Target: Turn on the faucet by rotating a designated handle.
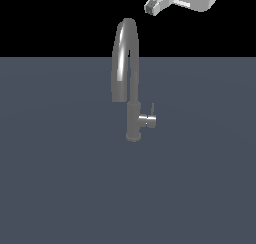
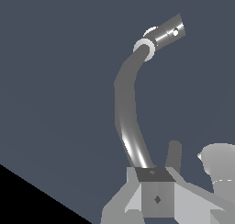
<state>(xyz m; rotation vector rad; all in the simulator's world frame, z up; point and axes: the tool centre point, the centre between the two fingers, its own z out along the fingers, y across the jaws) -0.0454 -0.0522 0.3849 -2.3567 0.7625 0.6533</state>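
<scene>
- Fingers first: you can't really tell how wide yours are. The white gripper (image 1: 159, 2) is cut off at the top edge of the exterior view, up and off to that view's right of the spout, and the wrist view shows grey gripper parts with the dark spout end poking out behind them. It's holding nothing, and it's well apart from the handle.
- The tall grey brushed-metal gooseneck faucet (image 1: 126, 68) stands upright on the flat slate-blue bench (image 1: 60, 178), roughly mid-scene, arch high and spout mouth coming down on the exterior view's left of the column.
- Your target is the short metal cylinder handle (image 1: 148, 120) low on the column. Its long axis is horizontal, jutting toward the exterior view's right, with a thin lever pin (image 1: 152, 109) standing up from it near the outer end.
- Handling guess: rigid metal fixed to the column, so it won't flex or shift, it'll just pivot. The smooth finish looks slippery and the stub is small.
- I'd go for the pin, or pinch the stub's outer end, and steer clear of the spout on the way down.
</scene>
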